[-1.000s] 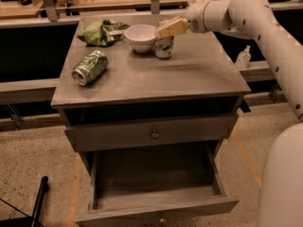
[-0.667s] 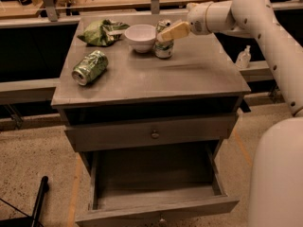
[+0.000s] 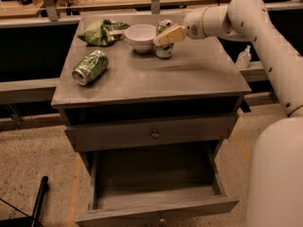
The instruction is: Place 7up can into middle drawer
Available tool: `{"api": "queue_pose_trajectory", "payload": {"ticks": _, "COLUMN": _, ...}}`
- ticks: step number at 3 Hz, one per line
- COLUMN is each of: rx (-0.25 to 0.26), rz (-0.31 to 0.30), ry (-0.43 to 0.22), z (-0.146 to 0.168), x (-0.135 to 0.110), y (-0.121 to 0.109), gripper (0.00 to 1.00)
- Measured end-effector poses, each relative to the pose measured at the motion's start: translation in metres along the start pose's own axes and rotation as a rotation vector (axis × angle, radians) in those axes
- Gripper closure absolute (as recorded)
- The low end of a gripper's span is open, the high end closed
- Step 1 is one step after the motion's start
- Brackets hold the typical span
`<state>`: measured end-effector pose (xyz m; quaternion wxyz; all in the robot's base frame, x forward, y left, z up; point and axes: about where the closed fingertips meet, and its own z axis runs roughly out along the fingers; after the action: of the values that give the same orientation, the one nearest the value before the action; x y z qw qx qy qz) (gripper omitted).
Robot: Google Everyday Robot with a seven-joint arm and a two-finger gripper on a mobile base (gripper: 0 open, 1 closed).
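The 7up can [image 3: 164, 50] stands upright at the back of the grey cabinet top [image 3: 156, 77], just right of a white bowl [image 3: 140, 36]. Its body is pale with a green logo. My gripper [image 3: 167, 35] reaches in from the right on the white arm and sits at the can's upper half, covering part of it. The middle drawer [image 3: 156, 207] is pulled open low at the front of the cabinet. Its flat floor shows and nothing lies in it.
A dented dark green can [image 3: 90, 67] lies on its side at the left of the top. A crumpled green bag [image 3: 100, 31] sits at the back left. A closed drawer with a round knob [image 3: 155, 134] is above the open one. A small bottle [image 3: 244, 56] stands to the right.
My gripper has sunk a little and shifted slightly left at the 7up can. The can, bowl and drawer have not moved.
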<state>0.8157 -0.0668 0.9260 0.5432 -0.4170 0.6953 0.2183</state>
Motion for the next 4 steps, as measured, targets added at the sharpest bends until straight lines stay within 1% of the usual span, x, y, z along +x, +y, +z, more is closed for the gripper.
{"api": "queue_pose_trajectory", "payload": {"ticks": 1, "rx": -0.021, "rz": 0.042, "ry": -0.039, "z": 0.0181, "x": 0.0048, "y": 0.0082, "gripper": 0.0}}
{"api": "queue_pose_trajectory", "payload": {"ticks": 2, "rx": -0.026, "rz": 0.042, "ry": -0.039, "z": 0.0211, "x": 0.0045, "y": 0.0102, "gripper": 0.18}}
{"api": "queue_pose_trajectory", "payload": {"ticks": 4, "rx": -0.036, "rz": 0.043, "ry": -0.039, "z": 0.0275, "x": 0.005, "y": 0.0143, "gripper": 0.64}}
